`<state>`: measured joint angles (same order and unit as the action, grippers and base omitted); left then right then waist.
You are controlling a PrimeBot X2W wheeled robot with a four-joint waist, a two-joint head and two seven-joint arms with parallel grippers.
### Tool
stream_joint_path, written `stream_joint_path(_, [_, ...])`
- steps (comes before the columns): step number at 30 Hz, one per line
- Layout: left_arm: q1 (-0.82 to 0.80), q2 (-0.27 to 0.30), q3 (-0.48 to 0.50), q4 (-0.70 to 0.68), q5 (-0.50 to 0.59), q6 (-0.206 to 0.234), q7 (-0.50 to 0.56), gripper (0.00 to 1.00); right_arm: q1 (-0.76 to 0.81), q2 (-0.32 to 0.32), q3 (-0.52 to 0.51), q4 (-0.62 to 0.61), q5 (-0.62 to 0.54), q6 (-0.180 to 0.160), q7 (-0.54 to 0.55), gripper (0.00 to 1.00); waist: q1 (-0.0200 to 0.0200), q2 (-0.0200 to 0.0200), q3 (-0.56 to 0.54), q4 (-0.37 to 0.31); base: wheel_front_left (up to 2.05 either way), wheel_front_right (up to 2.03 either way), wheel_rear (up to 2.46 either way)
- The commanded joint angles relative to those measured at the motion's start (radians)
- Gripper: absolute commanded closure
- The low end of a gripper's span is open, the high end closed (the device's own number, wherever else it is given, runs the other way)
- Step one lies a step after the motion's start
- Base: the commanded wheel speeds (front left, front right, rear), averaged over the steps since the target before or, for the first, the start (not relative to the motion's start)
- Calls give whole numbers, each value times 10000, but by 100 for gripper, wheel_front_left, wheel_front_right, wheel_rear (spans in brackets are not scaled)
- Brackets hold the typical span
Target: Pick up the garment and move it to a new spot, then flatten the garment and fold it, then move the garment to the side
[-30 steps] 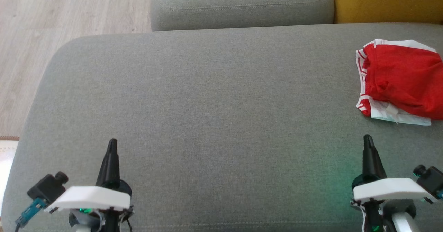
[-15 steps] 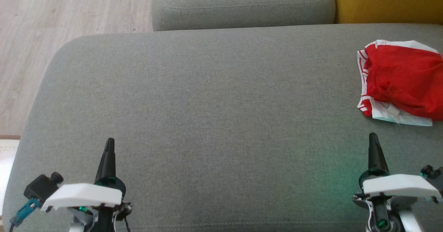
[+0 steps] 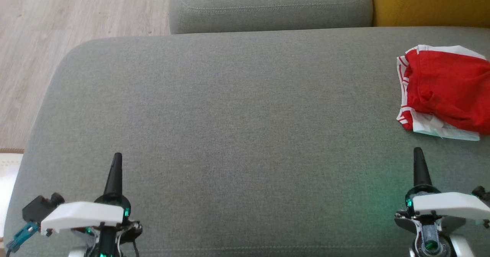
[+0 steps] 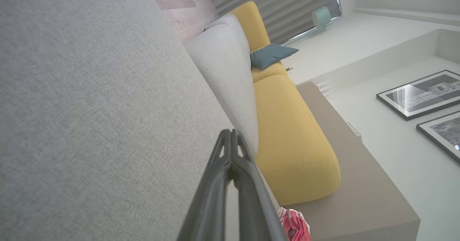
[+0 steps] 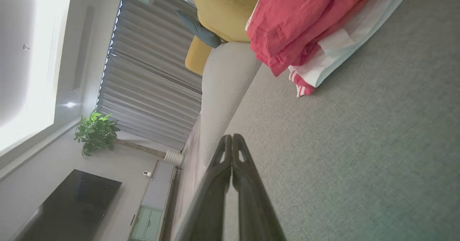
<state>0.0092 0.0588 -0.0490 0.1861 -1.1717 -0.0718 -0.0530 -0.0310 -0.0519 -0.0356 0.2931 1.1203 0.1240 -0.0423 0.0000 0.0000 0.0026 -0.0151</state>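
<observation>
i'm seeing the red-and-white garment (image 3: 444, 92) lying as a compact, layered bundle at three o'clock on the sofa seat (image 3: 237, 115), near the right hand (image 3: 418, 153). that hand and the left hand (image 3: 116, 158) are both sitting pinched shut, holding nothing. i'm judging the garment light, soft and floppy, likely sagging open from a single pinch, so for any hold i'm favouring the thicker striped edge at its seven o'clock corner, taking all the layers.

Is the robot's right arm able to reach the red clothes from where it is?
Probably yes. The red garment lies just ahead of the right pincer, with bare grey cushion between them. The pincer is shut, so it would have to open first.
</observation>
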Motion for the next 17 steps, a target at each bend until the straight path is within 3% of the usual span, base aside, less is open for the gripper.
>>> stream_joint_path(1, [-593,181,322,-253,-248,-138,65,100,-529,-185,98,-393,287,44,74,100,0,0,0,3,0,0,0])
stream_joint_path(17, [-808,193,676,73,-2012,-316,566,100,-614,-185,-140,-435,2195,53,571,100,0,0,2,62,0,0,0])
